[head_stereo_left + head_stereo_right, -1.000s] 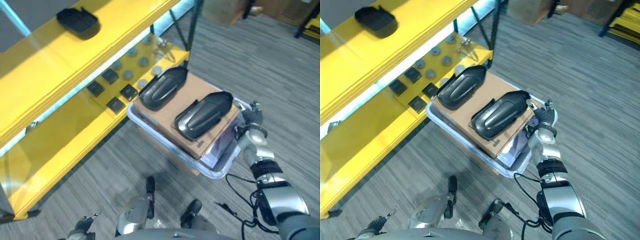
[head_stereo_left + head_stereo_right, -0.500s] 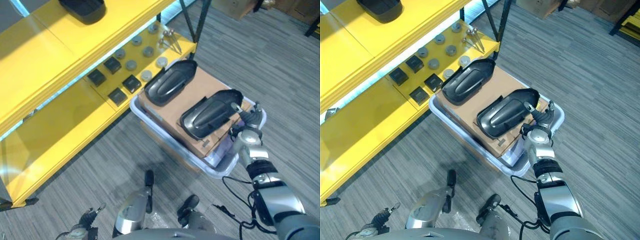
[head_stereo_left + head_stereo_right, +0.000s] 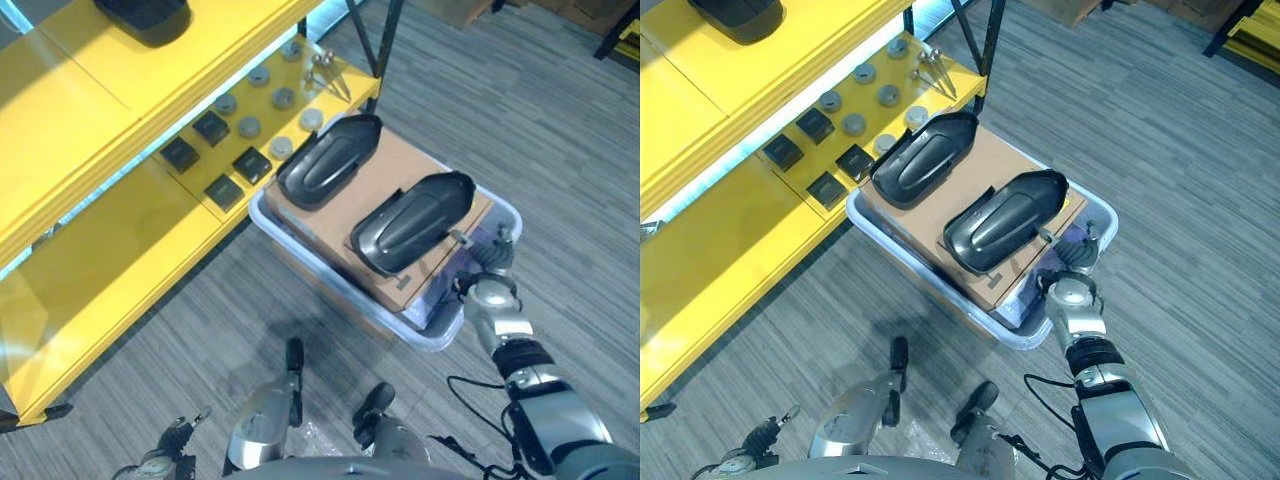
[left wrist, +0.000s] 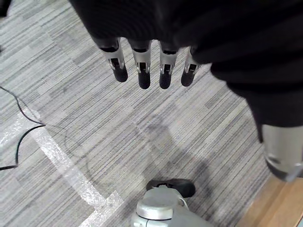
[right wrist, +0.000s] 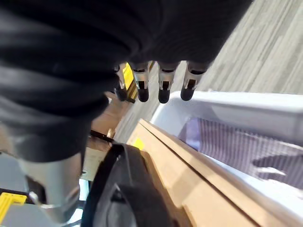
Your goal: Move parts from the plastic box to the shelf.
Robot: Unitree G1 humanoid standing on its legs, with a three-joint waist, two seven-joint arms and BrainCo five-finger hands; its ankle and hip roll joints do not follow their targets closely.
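Now lowered beside clear plastic box (image 3: pixel 440 335): right hand (image 3: pixel 484 290), fingers relaxed, near glossy black moulded part (image 3: pixel 412 222); pickup pending.

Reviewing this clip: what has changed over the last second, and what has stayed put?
The right robot hand has moved lower at the plastic box's right corner, beside the nearer black part, its fingers straight and holding nothing. The camera shifted, so the scene's slide is not the things moving. Both black parts, the farther one too, still lie on the cardboard. The left robot hand hangs open over the floor.
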